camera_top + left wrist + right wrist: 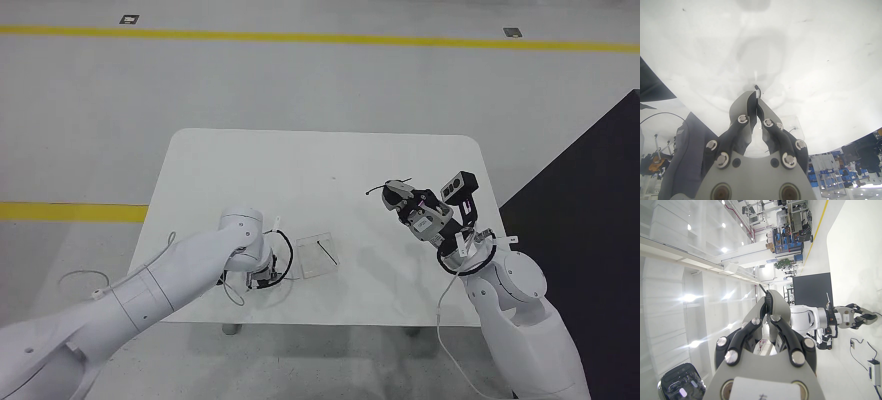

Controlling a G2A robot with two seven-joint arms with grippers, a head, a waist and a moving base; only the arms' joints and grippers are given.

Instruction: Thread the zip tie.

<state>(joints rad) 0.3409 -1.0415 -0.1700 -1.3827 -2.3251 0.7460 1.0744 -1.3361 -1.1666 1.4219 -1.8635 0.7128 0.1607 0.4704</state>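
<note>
Left gripper (pixel 756 96) closed, tips on white counter (pixel 300 160), small dark bit (pixel 756 87) at them, clear tray (pixel 305 262) just beside holding one thin black strip (pixel 326 251), farther off right gripper (pixel 766 293) clamped on black zip tie (pixel 376 188) above counter.

L jaws shut beside zip tie (pixel 756 87)

A box (pixel 318 252) is sitting on the desk (pixel 300 160), a tie (pixel 326 250) lying in it. The left jaws are touching the desk just left of the box; the right jaws are hanging to its right.
</note>
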